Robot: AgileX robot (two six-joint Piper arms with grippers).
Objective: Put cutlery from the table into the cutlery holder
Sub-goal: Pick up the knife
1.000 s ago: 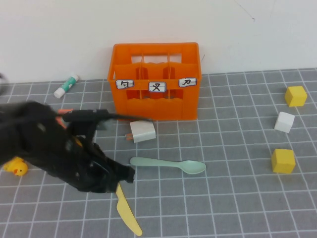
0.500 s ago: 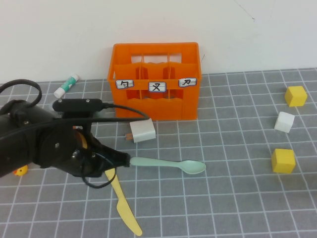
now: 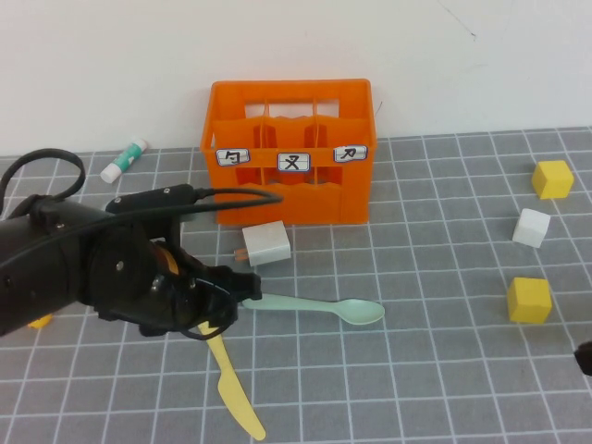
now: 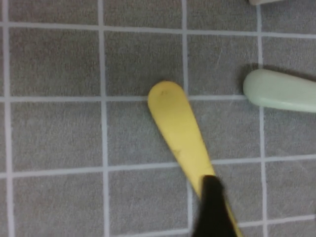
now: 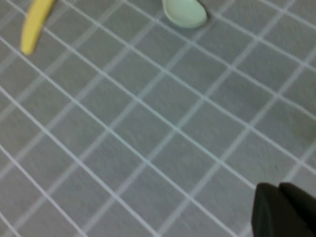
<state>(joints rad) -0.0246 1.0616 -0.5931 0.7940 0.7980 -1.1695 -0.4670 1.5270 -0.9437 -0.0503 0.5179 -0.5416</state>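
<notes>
The pale yellow knife [image 3: 236,393] lies on the grey gridded table [image 3: 416,388] near the front, handle end toward my left gripper [image 3: 242,289]. The mint-green spoon [image 3: 324,308] lies flat just right of that gripper, its handle end at the gripper's tip. In the left wrist view one black finger [image 4: 212,207] stands alone over the knife [image 4: 173,118], with bare table beside it and the spoon [image 4: 281,91] nearby; the gripper is open and holds nothing. The orange cutlery holder [image 3: 291,153] stands at the back. My right gripper [image 3: 585,356] sits shut at the right edge.
A white block [image 3: 266,243] with a small salmon cube [image 3: 240,254] behind it lies in front of the crate. A glue stick [image 3: 125,159] is at the back left. Two yellow cubes [image 3: 552,178] [image 3: 529,299] and a white cube [image 3: 531,227] sit at right.
My left arm has swung from over the knife's handle toward the spoon's handle end. The right gripper's tip has come into the high view at the right edge.
</notes>
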